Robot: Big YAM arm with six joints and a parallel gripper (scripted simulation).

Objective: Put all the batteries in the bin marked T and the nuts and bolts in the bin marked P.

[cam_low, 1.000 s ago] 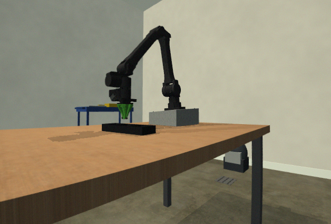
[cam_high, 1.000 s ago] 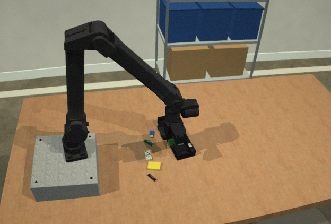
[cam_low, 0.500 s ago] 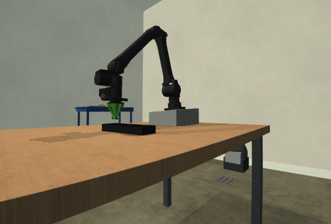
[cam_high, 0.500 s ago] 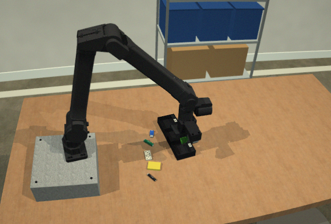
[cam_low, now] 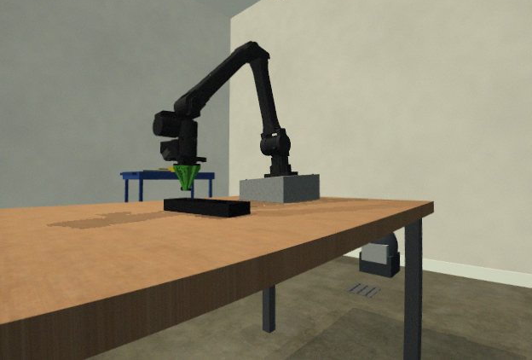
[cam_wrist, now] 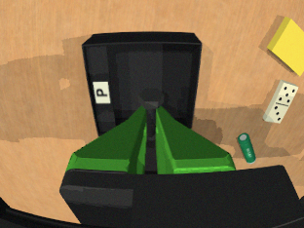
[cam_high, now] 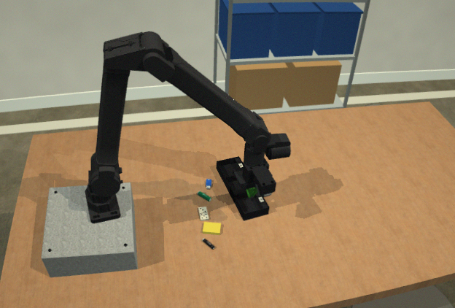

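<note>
The tool [cam_high: 251,193] [cam_low: 185,186] [cam_wrist: 151,112] is clamped on a dark bolt [cam_low: 188,188] [cam_wrist: 151,97] above bin P [cam_high: 256,213] [cam_low: 239,209] [cam_wrist: 142,37], nearest the desk's [cam_high: 330,241] [cam_low: 129,252] [cam_wrist: 34,34] front edge in the top view; centre it, lower slightly, then release gently.
</note>
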